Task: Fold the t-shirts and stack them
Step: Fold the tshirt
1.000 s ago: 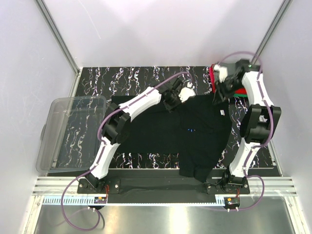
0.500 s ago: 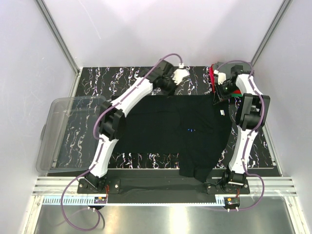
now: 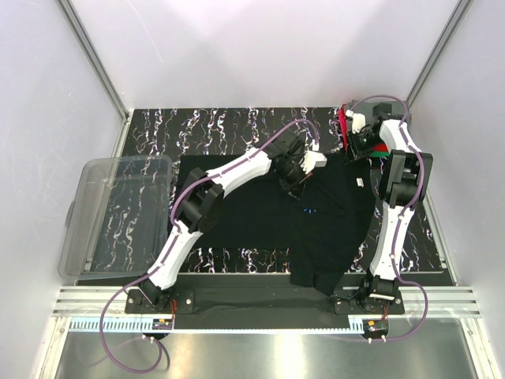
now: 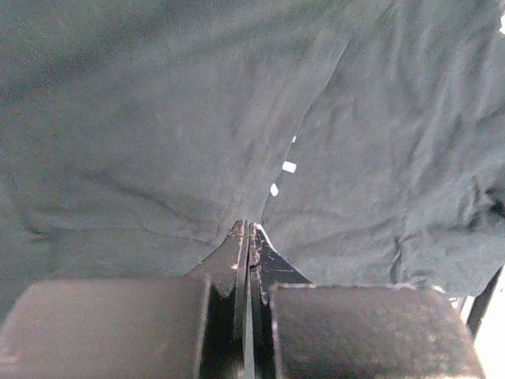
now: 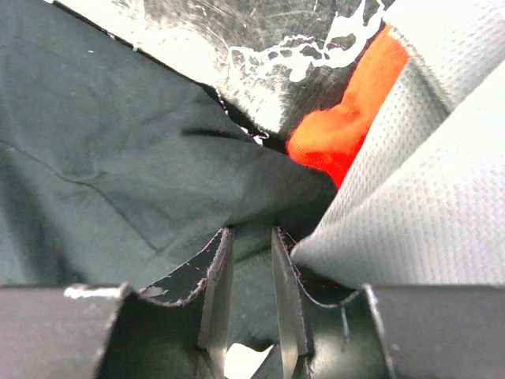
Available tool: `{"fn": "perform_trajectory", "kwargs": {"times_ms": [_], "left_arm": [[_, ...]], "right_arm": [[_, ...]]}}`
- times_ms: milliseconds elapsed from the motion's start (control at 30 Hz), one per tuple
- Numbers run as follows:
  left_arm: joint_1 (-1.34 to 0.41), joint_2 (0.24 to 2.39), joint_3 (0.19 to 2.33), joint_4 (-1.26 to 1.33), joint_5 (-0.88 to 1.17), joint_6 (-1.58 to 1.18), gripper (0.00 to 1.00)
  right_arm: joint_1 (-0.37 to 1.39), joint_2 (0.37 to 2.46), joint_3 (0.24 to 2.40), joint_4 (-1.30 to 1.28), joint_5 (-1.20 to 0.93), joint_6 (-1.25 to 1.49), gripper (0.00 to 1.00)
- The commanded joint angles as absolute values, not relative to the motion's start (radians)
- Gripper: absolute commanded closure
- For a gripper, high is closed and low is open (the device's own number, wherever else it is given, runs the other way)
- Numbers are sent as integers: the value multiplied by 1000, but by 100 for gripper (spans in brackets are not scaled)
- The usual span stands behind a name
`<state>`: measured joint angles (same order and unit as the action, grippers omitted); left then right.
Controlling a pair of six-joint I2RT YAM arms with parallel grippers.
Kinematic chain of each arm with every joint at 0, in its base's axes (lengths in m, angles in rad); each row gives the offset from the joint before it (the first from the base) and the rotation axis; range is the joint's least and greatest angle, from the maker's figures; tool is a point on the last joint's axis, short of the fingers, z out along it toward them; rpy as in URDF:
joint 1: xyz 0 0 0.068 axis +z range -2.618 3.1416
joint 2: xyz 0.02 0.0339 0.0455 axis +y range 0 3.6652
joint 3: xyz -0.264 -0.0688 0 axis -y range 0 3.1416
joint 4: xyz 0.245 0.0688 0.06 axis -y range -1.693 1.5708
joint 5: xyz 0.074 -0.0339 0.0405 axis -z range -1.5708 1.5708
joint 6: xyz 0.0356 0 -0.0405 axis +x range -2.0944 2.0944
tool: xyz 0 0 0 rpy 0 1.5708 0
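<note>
Black t-shirt: spread open at the middle of the tabletop, neck tag towards the right, blue logo near the centre, one sleeve hanging towards the near edge. Not yet folded.
Folded stack: far right corner of the tabletop; grey t-shirt and red t-shirt lying just beside the black shirt's far right corner.
Change, cloth: outline much as it was a second ago; no fold formed.
Change, left arm: half a second ago reaching past the shirt's far edge over bare tabletop; now swung back above the shirt's upper middle.
Left fingers: pressed together, tips low over a seam. Cannot tell whether any cloth is nipped between them.
Change, right arm: drawn in and lowered to the shirt's far right corner beside the stack.
Right fingers: narrowed over the last second, now a slim gap astride the black corner. Cannot tell whether the cloth is truly gripped.
Clear plastic bin: left edge of the tabletop, well apart from the work.
Assessment: likely taking hold at two far points for the first fold; stacking still ahead.
</note>
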<state>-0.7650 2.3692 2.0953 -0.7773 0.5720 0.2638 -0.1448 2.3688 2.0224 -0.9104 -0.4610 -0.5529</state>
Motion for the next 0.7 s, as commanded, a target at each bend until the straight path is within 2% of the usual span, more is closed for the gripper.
{"fn": "perform_trajectory", "kwargs": {"times_ms": [0,600,667], "left_arm": [[-769,2368,2080,-756,620,241,100],[-767,2289,1865,-759,471,278,100],[-767,2275,1894,-765,505,279,92]], "right_arm": [[-150,2396,2062,-882,-463,-561,68],[-150,2467,2138,-861,-356,-558,65],[-150,2465,2131,-861,-360,-557,64]]}}
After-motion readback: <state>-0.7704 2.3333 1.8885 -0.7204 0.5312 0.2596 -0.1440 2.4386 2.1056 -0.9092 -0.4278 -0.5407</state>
